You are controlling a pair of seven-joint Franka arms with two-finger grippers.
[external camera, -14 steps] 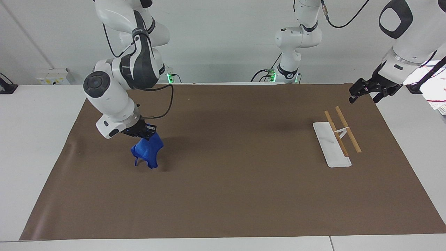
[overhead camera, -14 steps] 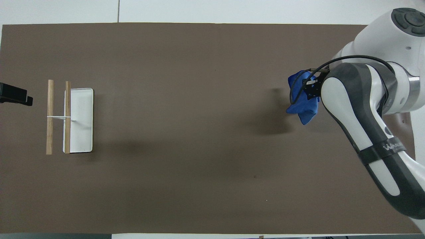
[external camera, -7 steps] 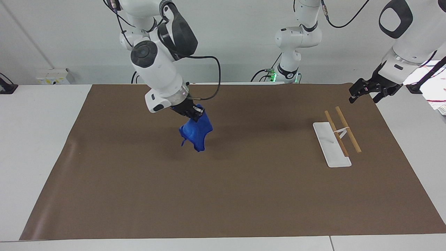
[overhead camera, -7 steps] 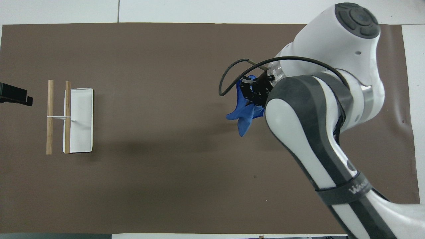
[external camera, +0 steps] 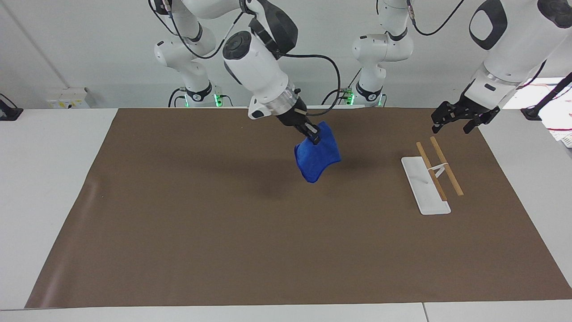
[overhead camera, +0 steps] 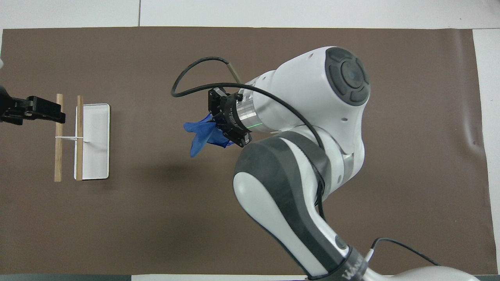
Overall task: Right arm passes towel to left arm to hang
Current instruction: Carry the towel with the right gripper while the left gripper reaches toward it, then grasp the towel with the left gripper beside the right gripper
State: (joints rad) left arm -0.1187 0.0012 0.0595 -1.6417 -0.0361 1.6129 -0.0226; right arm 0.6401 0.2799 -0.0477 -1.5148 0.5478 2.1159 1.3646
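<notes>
- Facing view: the right arm's black two-finger gripper (external camera: 313,133) clamps the bright blue microfibre towel (external camera: 316,156), hanging clear above the brown mat (external camera: 223,232) centre.
- Overhead view: the left arm's black gripper (overhead camera: 43,110), fingers spread, sits over the wooden-railed white rack (overhead camera: 80,138), at the towel's nine o'clock.

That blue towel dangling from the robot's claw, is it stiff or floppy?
Probably floppy: the towel droops in folds below the right gripper, pinched at one edge. Likely light too, since that small pinch carries it. The left gripper may find its swaying edge hard to catch.
</notes>
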